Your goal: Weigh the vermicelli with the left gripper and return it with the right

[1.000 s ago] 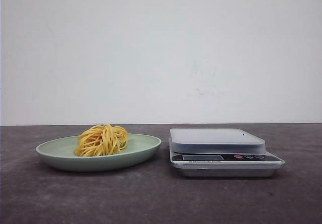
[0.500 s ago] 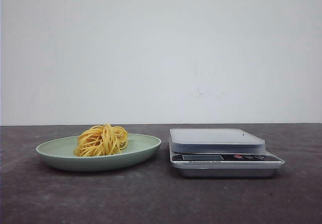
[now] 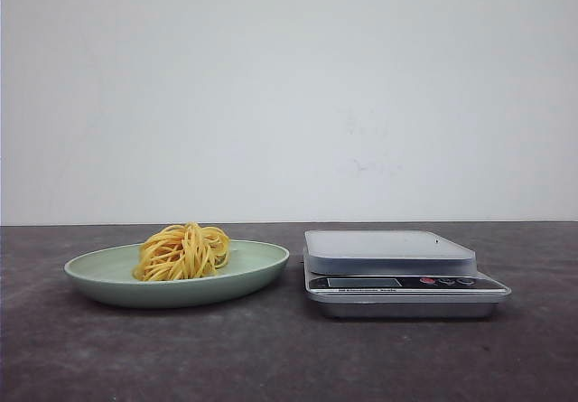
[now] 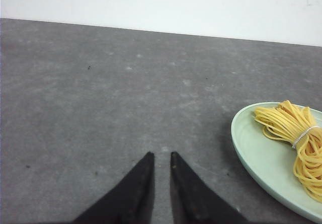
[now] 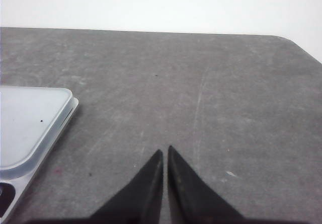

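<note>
Vermicelli (image 3: 183, 251) sits bundled on the green plate (image 3: 99, 268), scale (image 3: 397, 271) bare: fits before weighing or after return. Both jaws nearly pressed together; I'd grip at the band.

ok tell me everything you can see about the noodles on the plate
The noodles are a loose tangled bundle of thin yellow strands, dry-looking, heaped on a pale green plate. In the left wrist view a thin white band ties the strands together. The bundle sits toward the plate's middle, touching only the plate. The plate rests on the dark table, left of the scale. No fingers touch the noodles.
</note>
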